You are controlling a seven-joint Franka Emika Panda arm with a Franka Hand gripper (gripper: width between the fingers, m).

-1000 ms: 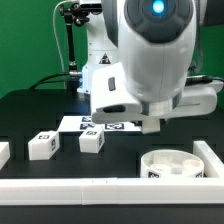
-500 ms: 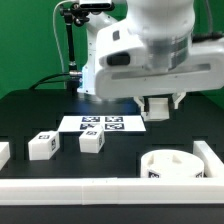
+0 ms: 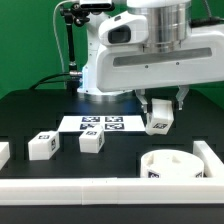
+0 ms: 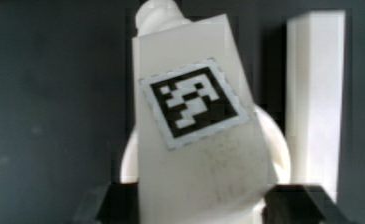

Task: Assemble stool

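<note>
My gripper point(image 3: 160, 106) hangs above the table at the exterior view's right, shut on a white blocky stool leg point(image 3: 158, 120) that it holds in the air behind the seat. In the wrist view the leg point(image 4: 197, 110) with its square tag fills the space between the two dark fingertips point(image 4: 122, 203). The round white seat point(image 3: 172, 163) lies at the front right. Two more legs point(image 3: 42, 145) point(image 3: 91, 141) lie on the table left of centre, and part of the left border rail shows at the left edge.
The marker board point(image 3: 100, 124) lies flat behind the loose legs. White border rails run along the front point(image 3: 100, 185) and both sides; one shows in the wrist view point(image 4: 307, 70). The robot base point(image 3: 95, 70) stands at the back.
The arm has risen and pulled back from the camera. The gripper, partly hidden before, now shows more fully with the leg held off the table.
</note>
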